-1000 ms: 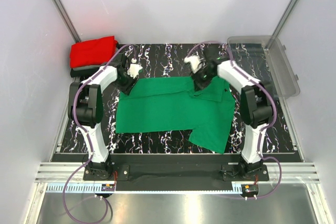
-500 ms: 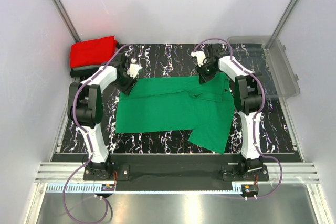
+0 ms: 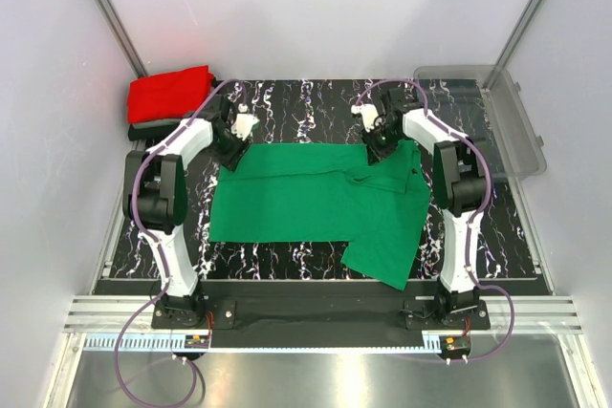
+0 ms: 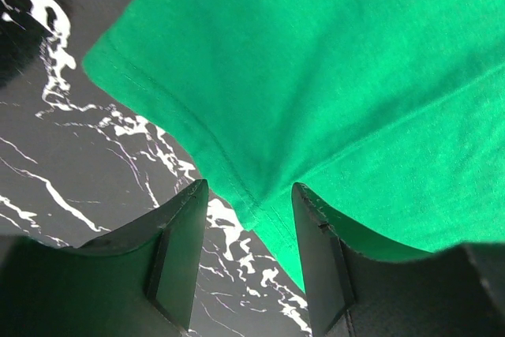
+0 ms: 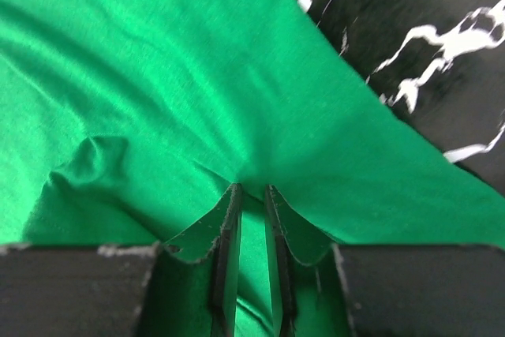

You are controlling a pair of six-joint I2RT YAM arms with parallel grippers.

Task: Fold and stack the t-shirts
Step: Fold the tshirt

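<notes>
1. Far-left corner of table (image 3: 296,97): red t-shirt (image 3: 170,93), folded.
2. Half-open left fingers (image 4: 177,258) straddle green t-shirt (image 3: 306,203) at its far-left corner, not clamped.
3. Shirt mid-table, long axis left-right; bare table beyond far hem.
4. Nearly closed right fingers (image 5: 224,274) pinch its far-right edge.

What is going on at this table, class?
A bright green cotton t-shirt lies spread on the black marbled table. The right pincer pinches its far edge; the left pincer stands open astride its hem. A folded red shirt rests on a dark shirt at the far left.
</notes>
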